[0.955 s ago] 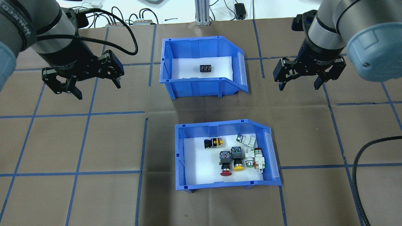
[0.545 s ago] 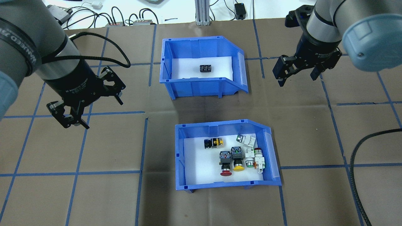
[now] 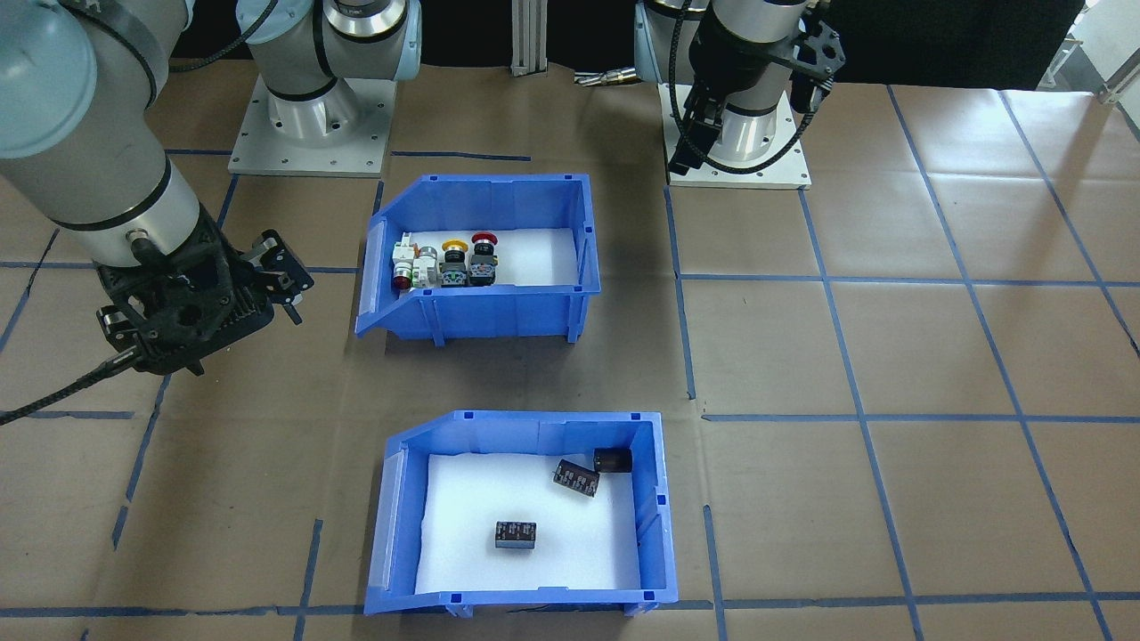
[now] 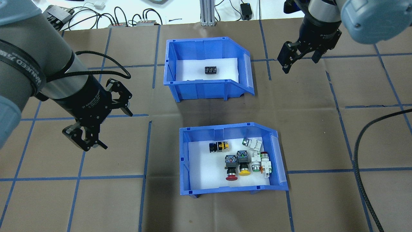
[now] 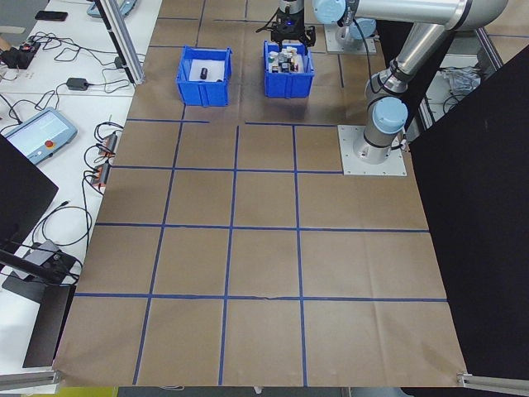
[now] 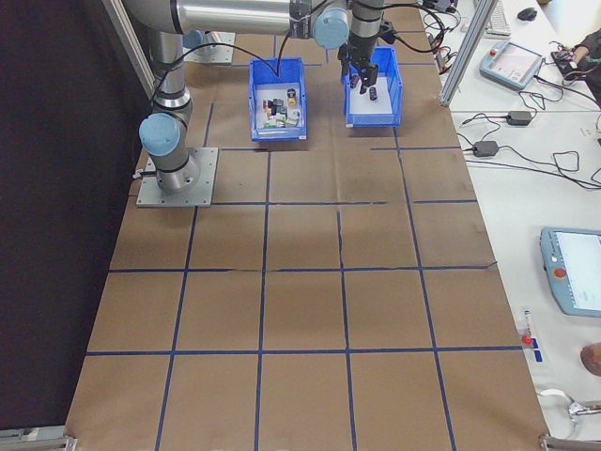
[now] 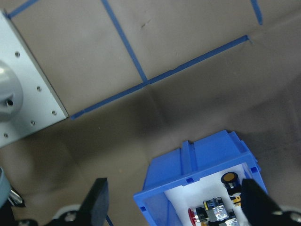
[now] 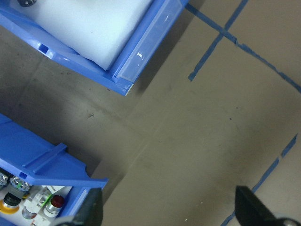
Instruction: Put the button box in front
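The button box (image 4: 225,127) is the blue bin nearer the robot, holding red, yellow and green push-button switches (image 4: 243,162) on white foam. In the front-facing view the button box (image 3: 485,312) stands closer to the robot bases than the other bin. My left gripper (image 4: 117,131) hangs open and empty above the table, left of the button box and apart from it. Between its fingers, the left wrist view shows a corner of the button box (image 7: 197,176) below my left gripper (image 7: 176,202). My right gripper (image 4: 299,66) is open and empty, right of the far bin.
A second blue bin (image 4: 206,42) with small black parts stands farther out on the table. Cables and small devices (image 4: 135,19) lie along the far edge. A black cable (image 4: 359,161) loops at the right. Grey base plates (image 3: 739,169) sit behind the button box.
My left gripper has moved nearer the robot and rightward, toward the button box. My right gripper has drawn away toward the far edge. Both stay open; the bins have not moved.
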Robot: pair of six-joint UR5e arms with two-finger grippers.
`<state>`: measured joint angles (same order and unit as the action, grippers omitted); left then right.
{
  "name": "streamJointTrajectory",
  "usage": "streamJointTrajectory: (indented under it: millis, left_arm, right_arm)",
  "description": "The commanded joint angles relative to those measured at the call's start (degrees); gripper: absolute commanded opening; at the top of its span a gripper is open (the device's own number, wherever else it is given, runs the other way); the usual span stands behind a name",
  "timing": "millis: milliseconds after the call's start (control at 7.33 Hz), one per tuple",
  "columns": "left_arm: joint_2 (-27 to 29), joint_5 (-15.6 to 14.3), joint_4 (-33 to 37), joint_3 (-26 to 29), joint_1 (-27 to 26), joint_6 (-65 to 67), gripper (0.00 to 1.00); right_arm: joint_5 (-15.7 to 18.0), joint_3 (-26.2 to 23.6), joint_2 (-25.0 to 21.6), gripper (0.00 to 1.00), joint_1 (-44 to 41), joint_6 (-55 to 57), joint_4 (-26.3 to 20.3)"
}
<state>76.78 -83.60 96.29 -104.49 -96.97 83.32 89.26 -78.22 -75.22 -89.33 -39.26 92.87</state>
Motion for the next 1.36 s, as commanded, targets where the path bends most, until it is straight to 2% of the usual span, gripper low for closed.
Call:
streamJointTrajectory:
  millis: [0, 136, 545, 955, 1227]
  left_arm:
    - [0.1, 0.2, -6.8, -4.9, -6.1, 11.7, 0.99]
    - [-0.1, -0.2, -10.5, -7.5, -9.3, 13.5, 0.99]
    - [1.6, 0.3, -22.9, -15.0, -16.8, 24.5, 0.99]
    - [6.2, 0.3, -27.5, -15.3, -23.1, 31.6, 0.99]
    - [10.8, 0.4, -34.6, -15.3, -25.6, 37.4, 0.99]
  right_arm:
    - [-0.1, 2.5, 3.0, 1.0, -0.5, -21.2, 1.8]
    - [-0.2, 4.1, 4.9, 1.0, -1.4, -25.6, 4.5]
    - [0.4, 7.9, 10.7, 1.0, -10.7, -26.1, 4.6]
    - [0.4, 7.8, 15.0, 1.0, -18.8, -26.1, 9.0]
    - [0.6, 7.8, 17.7, 1.0, -23.2, -25.3, 13.4]
